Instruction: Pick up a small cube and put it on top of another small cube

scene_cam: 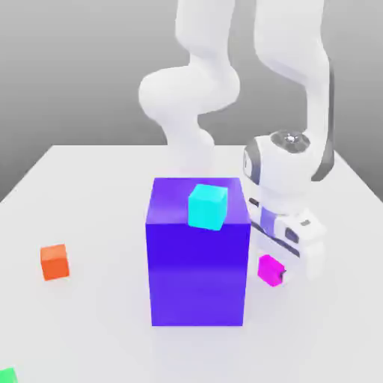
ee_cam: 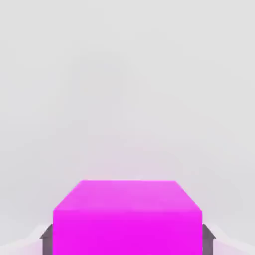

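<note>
Small cube (scene_cam: 271, 269) glossy magenta-pink, big block (scene_cam: 197, 262) deep blue-purple, cube on top of it (scene_cam: 207, 206) cyan, cube on the table (scene_cam: 54, 262) orange, tabletop (scene_cam: 90, 329) plain pale grey, arm (scene_cam: 292, 45) white with dark grey trim.

Exterior view looks down across the table (scene_cam: 90, 322) from afar; hand view sits close; both share the magenta cube (scene_cam: 270, 269)

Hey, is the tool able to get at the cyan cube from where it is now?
Probably not yet: the tool is low beside the blue block, shut on the pink cube; the cyan cube sits on top.
</note>
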`<state>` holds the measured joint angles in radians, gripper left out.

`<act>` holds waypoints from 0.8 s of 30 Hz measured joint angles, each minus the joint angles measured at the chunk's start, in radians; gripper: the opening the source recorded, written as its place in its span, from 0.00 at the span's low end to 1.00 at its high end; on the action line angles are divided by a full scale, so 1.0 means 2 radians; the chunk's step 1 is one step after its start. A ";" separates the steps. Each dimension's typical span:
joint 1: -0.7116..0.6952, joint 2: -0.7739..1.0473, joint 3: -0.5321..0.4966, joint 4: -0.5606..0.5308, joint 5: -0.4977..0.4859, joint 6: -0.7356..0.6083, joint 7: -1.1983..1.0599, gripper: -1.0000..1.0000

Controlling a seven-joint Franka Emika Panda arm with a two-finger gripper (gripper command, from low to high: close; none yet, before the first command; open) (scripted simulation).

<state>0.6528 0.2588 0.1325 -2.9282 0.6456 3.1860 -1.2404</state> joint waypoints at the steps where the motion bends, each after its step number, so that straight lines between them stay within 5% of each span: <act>1: -0.002 0.001 0.003 0.000 0.001 0.004 0.000 0.00; 24: 0.065 -0.095 -0.108 -0.011 -0.129 -0.126 0.092 0.00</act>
<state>0.7820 0.0690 -0.0836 -2.9509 0.3882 2.9343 -1.0560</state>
